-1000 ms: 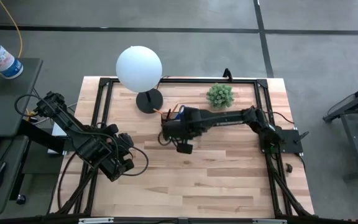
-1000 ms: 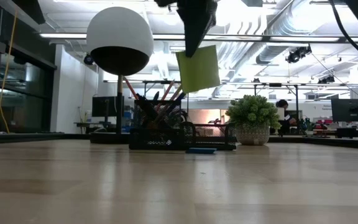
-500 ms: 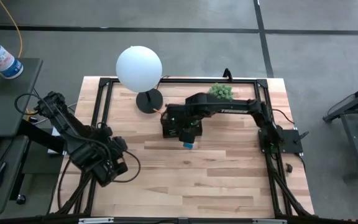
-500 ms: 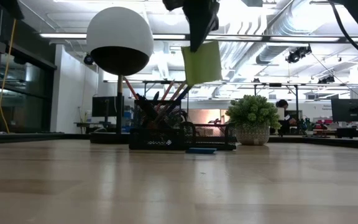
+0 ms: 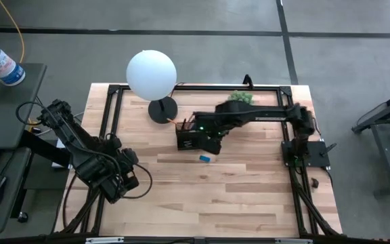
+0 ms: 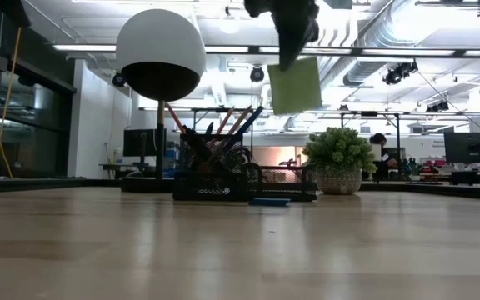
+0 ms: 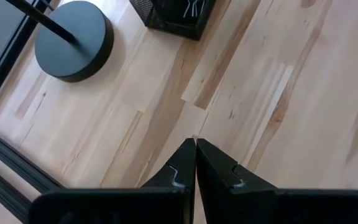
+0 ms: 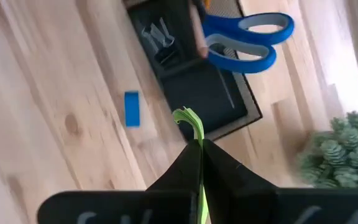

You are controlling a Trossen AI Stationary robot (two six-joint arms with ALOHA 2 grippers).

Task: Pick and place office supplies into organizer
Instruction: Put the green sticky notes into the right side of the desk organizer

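My right gripper (image 5: pixel 210 140) (image 6: pixel 294 52) is above the table's middle, over the near right part of the dark organizer (image 5: pixel 185 139) (image 8: pixel 199 93), and is shut on the lime-green sticky-note pad (image 6: pixel 295 85). The organizer stands on the table (image 5: pixel 249 183) with pencils (image 6: pixel 223 127), blue-handled scissors (image 8: pixel 247 38) and black clips (image 8: pixel 157 36) inside. A small blue block (image 5: pixel 204 158) (image 8: pixel 132 109) lies flat on the table just near of the organizer. My left gripper (image 5: pixel 126 180) (image 7: pixel 196 149) waits shut over the left near part of the table, touching nothing. My right gripper pinches the sticky-note pad between its two fingers at the pad's upper edge (image 6: pixel 293 63), coming from above and pointing down. The pad is lifted clear and hangs below the fingers, slightly tilted. The right wrist view shows it edge-on (image 8: pixel 196 127) between the fingers.
A white globe lamp (image 5: pixel 152 73) (image 6: pixel 161 54) stands on its round black base (image 5: pixel 162 110) (image 7: pixel 73 40) left of and beyond the organizer. A small green potted plant (image 5: pixel 239 102) (image 6: pixel 340 158) sits to the organizer's far right. Bare wood lies along the near half of the table.
My right gripper has carried the pad toward the table's far edge and a little to the right, staying above the organizer, uncovering the blue block in the high view. The pad has stayed hanging. My left gripper drew back slightly toward the left.
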